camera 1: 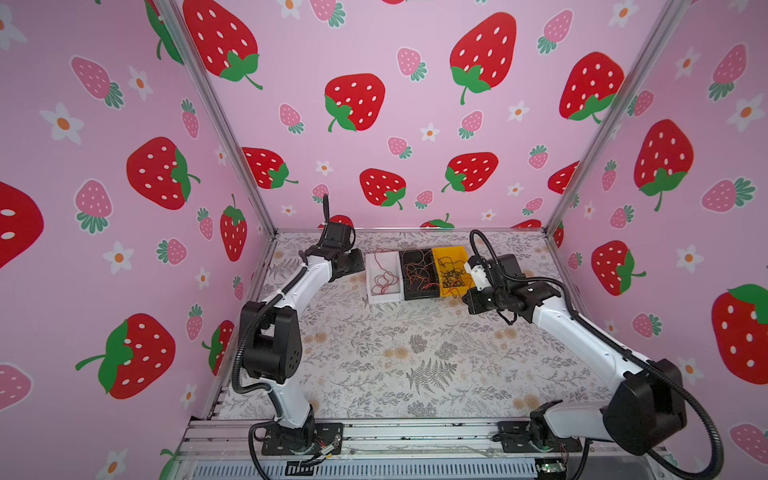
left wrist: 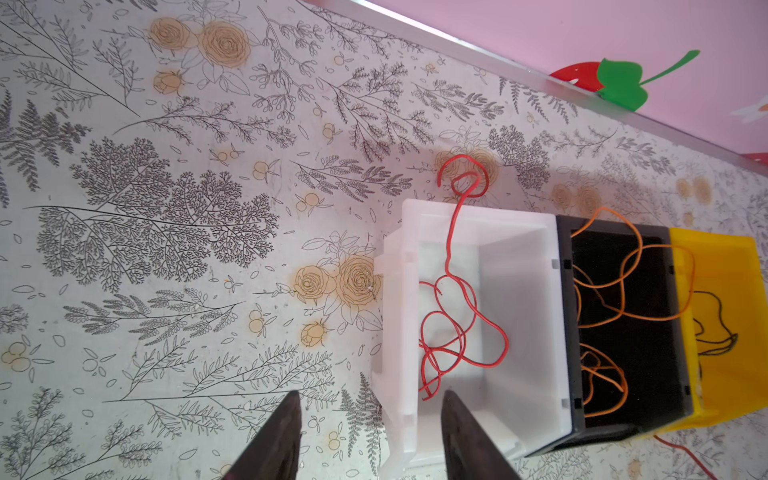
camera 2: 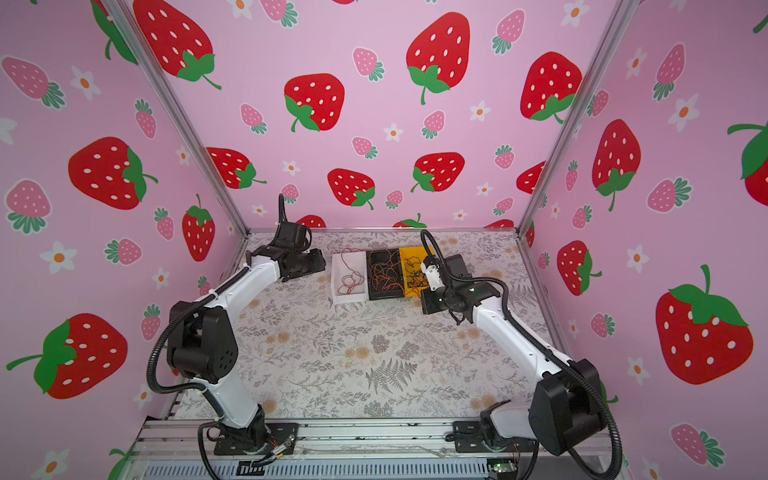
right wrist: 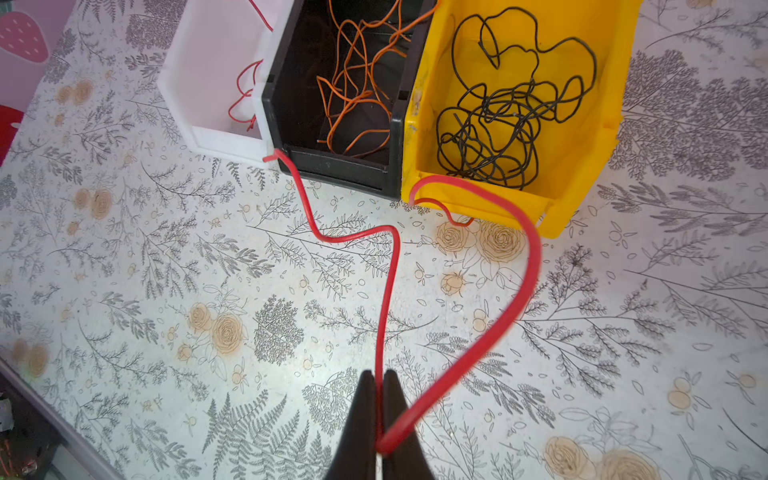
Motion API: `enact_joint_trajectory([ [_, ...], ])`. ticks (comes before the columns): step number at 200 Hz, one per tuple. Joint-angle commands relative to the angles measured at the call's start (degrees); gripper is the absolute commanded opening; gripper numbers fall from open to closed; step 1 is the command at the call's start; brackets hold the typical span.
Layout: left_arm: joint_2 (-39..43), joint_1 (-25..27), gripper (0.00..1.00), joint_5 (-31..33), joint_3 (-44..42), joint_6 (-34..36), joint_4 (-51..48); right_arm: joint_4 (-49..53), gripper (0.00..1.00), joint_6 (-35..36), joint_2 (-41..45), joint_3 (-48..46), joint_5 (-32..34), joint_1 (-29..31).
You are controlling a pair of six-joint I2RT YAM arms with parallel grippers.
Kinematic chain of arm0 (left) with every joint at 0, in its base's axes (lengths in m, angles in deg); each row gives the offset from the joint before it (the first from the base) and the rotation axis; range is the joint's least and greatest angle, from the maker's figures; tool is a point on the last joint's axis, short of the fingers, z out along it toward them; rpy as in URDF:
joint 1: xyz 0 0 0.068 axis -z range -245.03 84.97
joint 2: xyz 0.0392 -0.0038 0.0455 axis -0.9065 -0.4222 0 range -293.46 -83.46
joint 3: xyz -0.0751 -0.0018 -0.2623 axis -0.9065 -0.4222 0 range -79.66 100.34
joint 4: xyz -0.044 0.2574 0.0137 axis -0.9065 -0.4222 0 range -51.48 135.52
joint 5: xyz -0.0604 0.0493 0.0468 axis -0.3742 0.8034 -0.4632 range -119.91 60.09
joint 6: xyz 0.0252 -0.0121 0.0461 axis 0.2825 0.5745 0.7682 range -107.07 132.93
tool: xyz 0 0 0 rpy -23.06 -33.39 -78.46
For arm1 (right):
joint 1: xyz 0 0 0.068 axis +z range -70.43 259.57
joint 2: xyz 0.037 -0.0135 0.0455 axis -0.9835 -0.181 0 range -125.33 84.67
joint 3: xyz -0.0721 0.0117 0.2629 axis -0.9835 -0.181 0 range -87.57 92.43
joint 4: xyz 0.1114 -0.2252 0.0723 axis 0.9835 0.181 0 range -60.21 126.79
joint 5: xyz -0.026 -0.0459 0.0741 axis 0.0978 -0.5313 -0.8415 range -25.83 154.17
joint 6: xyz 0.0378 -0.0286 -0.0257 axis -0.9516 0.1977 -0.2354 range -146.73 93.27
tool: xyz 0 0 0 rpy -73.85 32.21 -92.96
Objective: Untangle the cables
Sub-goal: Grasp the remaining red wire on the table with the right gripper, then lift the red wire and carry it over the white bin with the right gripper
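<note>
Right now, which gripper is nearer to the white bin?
Left. The left gripper hangs open at the white bin's outer edge; the right gripper, shut on a red cable, sits near the yellow bin at the row's other end.

A: How are the two arms built?
B: Each has glossy white tubular arm shells (camera 1: 309, 276), bulky black joint housings (camera 1: 272, 347) and a ribbed black hose (camera 1: 236, 361) zip-tied alongside.
A: The tools?
B: The left tool (left wrist: 371, 392) and right tool (right wrist: 378, 372) carry tapered matte-black fingers.
</note>
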Motion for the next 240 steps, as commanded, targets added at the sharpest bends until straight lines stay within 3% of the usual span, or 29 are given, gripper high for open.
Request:
enact_joint_trajectory([
  [1,0.29,-0.39,0.56,-1.80,-0.51,1.04,0.62,3.80,0.00,0.92,3.37,1.74,1.76,0.62],
  [51,-4.66,-0.39,0.61,-5.34,0.88,2.33,-0.71,7.86,0.00,0.02,4.77,-0.53,3.87,0.63],
  [117,-10.62,1.37,0.63,-1.78,3.16,6.79,-1.85,4.09,0.00,-0.03,3.15,-0.64,2.68,0.63],
  [131,-12.83,1.67,0.58,-1.40,5.98,6.44,-3.09,4.02,0.00,0.08,2.93,-0.50,2.59,0.63],
  [168,-13.91,2.25,0.32,-0.20,8.02,3.10,-2.79,4.26,0.00,-0.27,3.20,-0.57,3.19,0.72],
  [202,-14.61,2.25,0.18,-1.00,8.16,1.44,-3.01,4.70,0.00,-0.24,4.05,-1.07,3.64,0.72],
  [231,-13.08,2.16,0.00,-1.48,7.05,-0.31,-2.09,5.41,0.00,-0.02,4.76,-1.50,4.04,0.72],
  [240,-12.20,1.99,0.00,-2.27,6.41,-1.30,-1.30,5.98,0.00,-0.05,4.94,-1.60,4.38,0.71],
])
